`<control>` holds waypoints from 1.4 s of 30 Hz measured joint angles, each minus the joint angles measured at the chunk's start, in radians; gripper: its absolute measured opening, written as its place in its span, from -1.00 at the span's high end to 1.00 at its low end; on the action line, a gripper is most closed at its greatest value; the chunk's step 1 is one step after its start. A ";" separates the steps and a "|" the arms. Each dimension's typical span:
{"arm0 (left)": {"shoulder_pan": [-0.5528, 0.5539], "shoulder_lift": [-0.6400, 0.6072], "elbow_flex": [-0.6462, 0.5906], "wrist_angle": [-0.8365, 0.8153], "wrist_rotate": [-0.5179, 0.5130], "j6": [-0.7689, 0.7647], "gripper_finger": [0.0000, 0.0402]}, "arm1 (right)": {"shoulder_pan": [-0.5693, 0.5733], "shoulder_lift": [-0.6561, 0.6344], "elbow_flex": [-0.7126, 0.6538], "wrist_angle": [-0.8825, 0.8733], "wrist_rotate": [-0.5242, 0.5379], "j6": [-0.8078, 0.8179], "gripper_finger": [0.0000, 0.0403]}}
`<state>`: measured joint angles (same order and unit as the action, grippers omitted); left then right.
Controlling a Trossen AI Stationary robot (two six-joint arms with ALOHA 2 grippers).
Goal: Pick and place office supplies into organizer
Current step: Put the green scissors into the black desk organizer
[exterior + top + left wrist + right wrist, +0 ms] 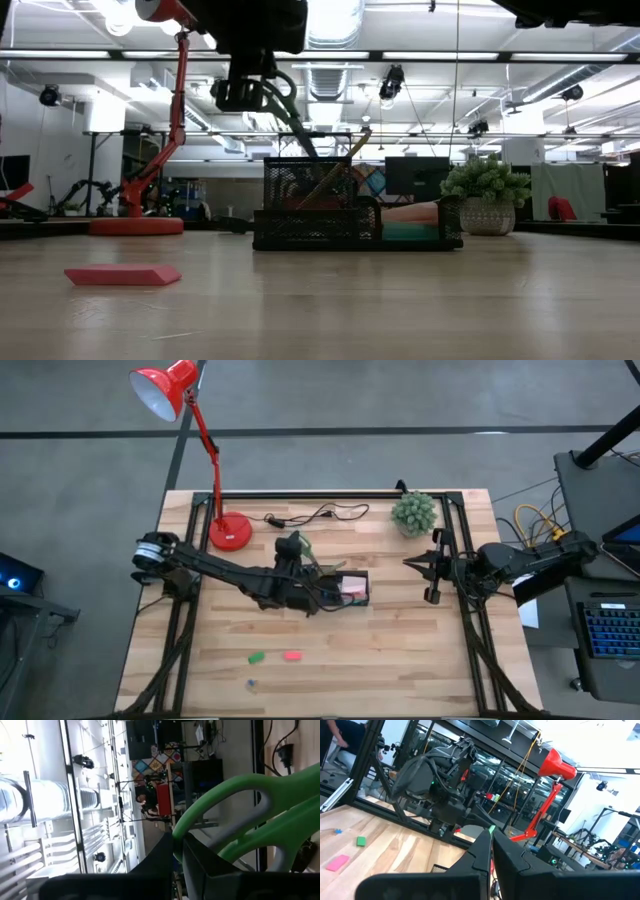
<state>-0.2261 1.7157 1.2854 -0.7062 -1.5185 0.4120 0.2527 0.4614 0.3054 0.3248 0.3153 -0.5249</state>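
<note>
The left gripper (298,548) hangs over the organizer (352,600), at its end toward the lamp (229,532), fingers clenched on the scissors (260,805) by the green handles. In the low view the blades slant down into the organizer's taller mesh cup, so the step in hand looks like seating the scissors there.

To do it well, lower straight down until the tips rest on the cup's floor, then release; letting go too high could tip the scissors out over the rim (the handles are the heavy end). Keep the wrist clear of the pencil (335,178) already leaning in that cup.

The pink pad (353,588) lies in the organizer's low compartment, on the side away from the lamp. Still out on the table, well in front of the organizer, are a red piece (292,656), a green piece (257,657) just beside it and a tiny blue piece (250,683) nearer the table's edge.

The right gripper (414,564) waits shut and empty, well apart from the organizer, just beside the plant (414,513).
</note>
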 joint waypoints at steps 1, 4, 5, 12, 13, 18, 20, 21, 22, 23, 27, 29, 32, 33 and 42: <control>-0.004 0.000 0.000 0.000 0.000 0.007 1.00 | 0.000 0.000 0.000 0.000 0.000 0.000 0.96; -0.018 0.000 0.000 0.028 0.001 0.018 1.00 | 0.000 0.000 0.000 0.000 0.000 0.000 0.96; -0.021 0.000 0.000 0.036 0.001 0.018 1.00 | 0.000 0.000 0.000 0.000 0.000 0.000 0.96; -0.022 0.000 -0.034 0.075 0.002 0.020 1.00 | 0.000 0.000 0.000 -0.001 0.000 -0.002 0.96; -0.020 0.000 -0.039 0.075 0.002 0.020 1.00 | 0.000 0.000 0.000 -0.001 0.000 -0.002 0.96; -0.021 0.000 -0.055 0.112 0.005 0.020 1.00 | 0.000 0.000 0.000 -0.001 0.000 -0.002 0.96; -0.020 0.000 -0.055 0.129 0.005 0.020 1.00 | 0.000 0.000 0.000 -0.001 0.000 -0.002 0.96; -0.021 0.000 -0.055 0.131 0.010 0.016 1.00 | 0.000 0.000 0.000 -0.001 0.000 -0.002 0.96; -0.021 0.000 -0.056 0.131 0.020 0.015 1.00 | 0.000 0.000 0.000 -0.001 0.000 -0.002 0.96; -0.021 0.000 -0.058 0.143 0.028 0.015 1.00 | 0.000 0.000 0.000 -0.001 0.000 -0.002 0.96; -0.015 0.000 -0.075 0.172 0.039 0.016 1.00 | 0.000 0.000 0.000 -0.001 0.000 -0.002 0.96; -0.012 -0.001 -0.085 0.180 0.039 0.016 1.00 | 0.000 0.000 0.000 -0.001 0.000 -0.002 0.96; -0.011 -0.001 -0.101 0.181 0.037 0.016 1.00 | 0.000 0.000 0.000 -0.001 0.000 -0.002 0.96; -0.010 -0.001 -0.103 0.181 0.034 0.016 1.00 | 0.000 0.000 0.000 -0.001 0.000 -0.002 0.96; -0.008 -0.001 -0.108 0.177 -0.039 0.060 1.00 | 0.000 0.000 0.000 -0.001 0.000 -0.007 0.96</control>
<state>-0.2340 1.7149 1.1774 -0.5288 -1.5578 0.4723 0.2527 0.4613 0.3054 0.3241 0.3153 -0.5322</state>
